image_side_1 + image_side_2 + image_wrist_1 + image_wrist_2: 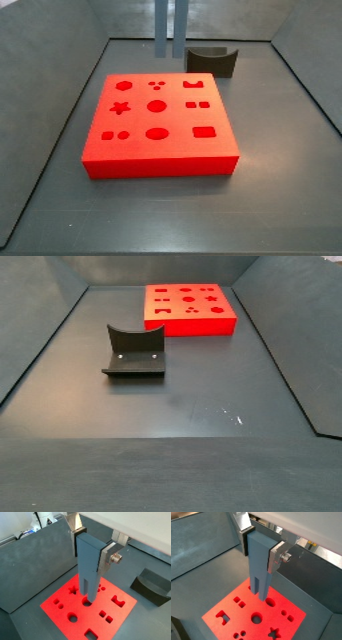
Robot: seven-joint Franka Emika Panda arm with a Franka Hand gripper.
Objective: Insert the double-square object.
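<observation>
My gripper [93, 544] is shut on the double-square object [89, 572], a long blue-grey bar with a groove down its lower end. The bar hangs upright from the flat silver fingers [111, 553], also in a wrist view [260, 567]. Below it lies the red block [115, 614] with several shaped holes, among them a pair of small squares [105, 615]. The bar's lower end is in the air above the block, seen over a round hole [87, 603]. In a side view the bar [160, 25] hangs at the far end, beyond the block [160, 165]. The gripper itself is out of both side views.
The dark fixture [211, 60] stands on the grey floor beside the block's far right corner, also in a side view [134, 353] and a wrist view [153, 584]. Grey walls [67, 60] slope up round the floor on all sides.
</observation>
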